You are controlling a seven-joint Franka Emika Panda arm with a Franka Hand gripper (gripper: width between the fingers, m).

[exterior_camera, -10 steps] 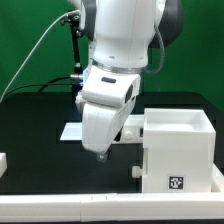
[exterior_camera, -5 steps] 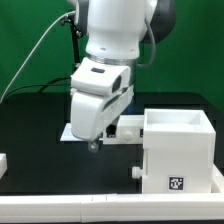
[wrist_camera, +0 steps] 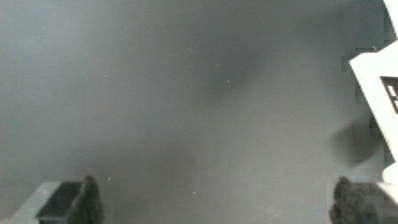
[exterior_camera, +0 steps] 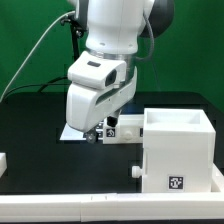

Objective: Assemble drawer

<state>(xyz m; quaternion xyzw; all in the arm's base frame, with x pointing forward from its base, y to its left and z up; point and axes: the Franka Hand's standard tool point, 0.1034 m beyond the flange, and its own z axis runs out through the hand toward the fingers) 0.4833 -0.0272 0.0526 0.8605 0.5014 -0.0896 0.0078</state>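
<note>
A white drawer box (exterior_camera: pixel 178 150) stands on the black table at the exterior view's right, open at the top, with a marker tag on its front face. A small white peg (exterior_camera: pixel 138 171) sticks out of its lower left side. My gripper (exterior_camera: pixel 95 135) hangs just left of the box, above the table. In the wrist view my fingers (wrist_camera: pixel 71 200) stand wide apart with only bare dark table between them, so the gripper is open and empty. The edge of a white part (wrist_camera: pixel 377 95) shows at the side of the wrist view.
The marker board (exterior_camera: pixel 72 131) lies flat on the table behind my gripper. A small white part (exterior_camera: pixel 3 160) sits at the exterior view's left edge. A white ledge (exterior_camera: pixel 100 208) runs along the front. A black post with cables (exterior_camera: pixel 74 50) stands at the back.
My gripper has risen and swung toward the exterior view's left and back, away from the table, tilting as it went. The drawer box has not moved.
</note>
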